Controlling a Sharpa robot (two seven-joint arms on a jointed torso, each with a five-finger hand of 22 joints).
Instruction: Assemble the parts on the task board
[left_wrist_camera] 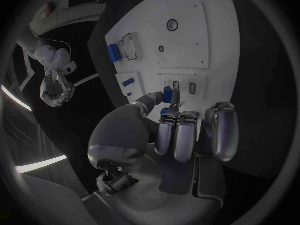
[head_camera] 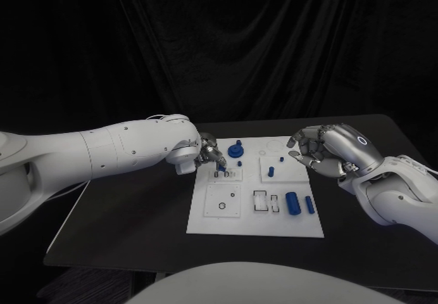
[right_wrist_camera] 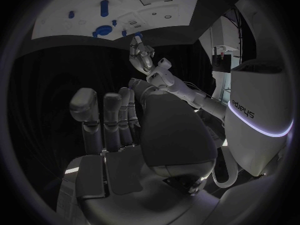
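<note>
The task board lies flat in the middle of the black surface, and you can read the assembly as only partly advanced. Your left hand is at the board's upper left corner, its fingers drawn together over the slotted plate there; the left wrist view shows a small blue part at the fingertips, apparently pinched and poised just above or at a slot, though whether it is already seated cannot be told. Just beside that hand stands the round blue knob piece, upright on the board near its far edge. A small blue peg sits in the upper right plate, with a smaller blue piece near it. Along the board's lower right lie a large blue cylinder and a slimmer blue bar, side by side and seemingly loose, next to open rectangular recesses; the square plate at lower left shows unfilled holes. Your right hand hovers off the board's upper right corner, fingers curled inward and holding nothing. Judged from this, the current insertion is in hand, and several parts and recesses remain to be matched.
</note>
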